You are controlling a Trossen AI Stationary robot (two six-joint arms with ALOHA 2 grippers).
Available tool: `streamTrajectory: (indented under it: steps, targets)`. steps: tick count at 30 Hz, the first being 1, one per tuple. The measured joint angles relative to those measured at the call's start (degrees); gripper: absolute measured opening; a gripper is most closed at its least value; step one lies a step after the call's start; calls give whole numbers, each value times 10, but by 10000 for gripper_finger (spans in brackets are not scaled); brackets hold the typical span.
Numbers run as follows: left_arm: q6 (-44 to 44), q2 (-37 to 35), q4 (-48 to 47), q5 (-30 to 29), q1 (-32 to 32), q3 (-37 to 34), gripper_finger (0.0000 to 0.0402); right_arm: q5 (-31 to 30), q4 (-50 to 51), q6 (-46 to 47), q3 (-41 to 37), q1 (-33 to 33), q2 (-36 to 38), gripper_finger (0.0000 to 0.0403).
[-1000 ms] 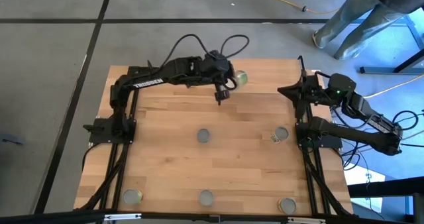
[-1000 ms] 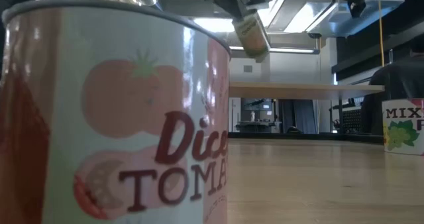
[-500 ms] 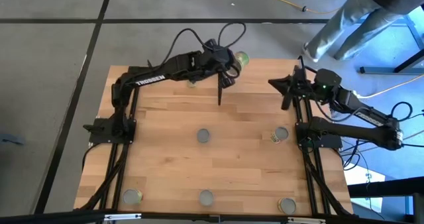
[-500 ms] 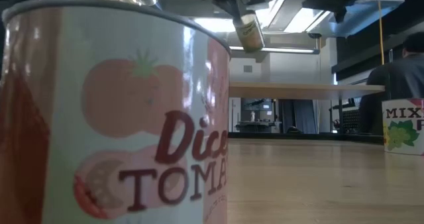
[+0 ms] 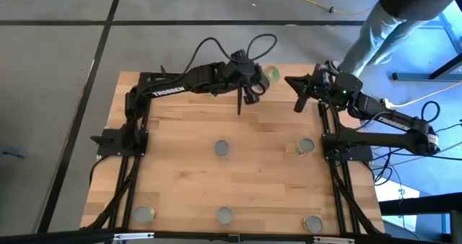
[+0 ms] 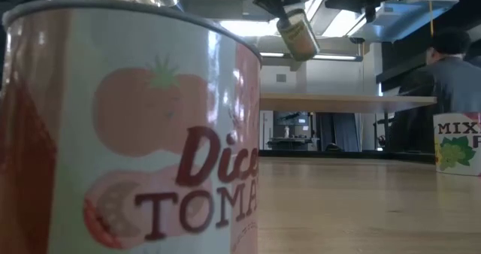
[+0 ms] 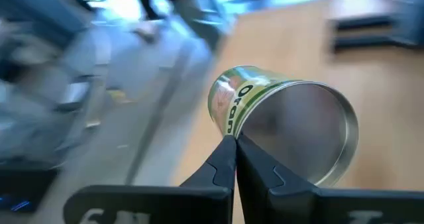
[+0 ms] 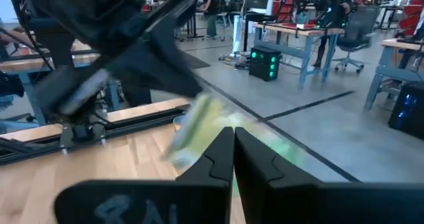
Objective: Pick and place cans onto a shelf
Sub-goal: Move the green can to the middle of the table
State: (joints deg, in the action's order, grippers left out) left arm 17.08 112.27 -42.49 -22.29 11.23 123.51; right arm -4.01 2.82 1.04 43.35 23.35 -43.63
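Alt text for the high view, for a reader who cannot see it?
Seen from above, the left claw holds a green-labelled can in the air at the table's far edge, and the right claw reaches in close beside it. Six more cans stand on the wooden tabletop, two mid-table, three along the near edge and one mostly hidden beneath the left arm.

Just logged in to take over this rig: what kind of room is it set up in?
Probably a robotics lab or workshop: workbenches with equipment, office chairs and a polished concrete floor lie beyond the wooden table, and a person is nearby.
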Motion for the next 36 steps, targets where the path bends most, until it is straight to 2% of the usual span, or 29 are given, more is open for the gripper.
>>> streamTrajectory:
  steps: [6, 10, 24, 32, 34, 36]
  targets:
    - [0, -7, -188, 113, 0, 85, 0, 0, 0, -1, 0, -4, 21, 16]
    - [0, -5, -255, 225, 6, 87, 0, 0, -1, -2, 0, -4, 36, 16]
    - [44, 81, -275, 514, 26, 68, 0, -14, 1, -17, 0, -4, 44, 16]
    - [78, 115, -271, 601, 29, 67, 0, -15, 3, -15, 0, -4, 44, 16]
    - [89, 113, -268, 600, 31, 68, 0, -15, 3, -13, 0, -4, 44, 16]
    - [91, 113, -268, 566, 34, 68, 0, -15, 3, -13, 0, -4, 44, 16]
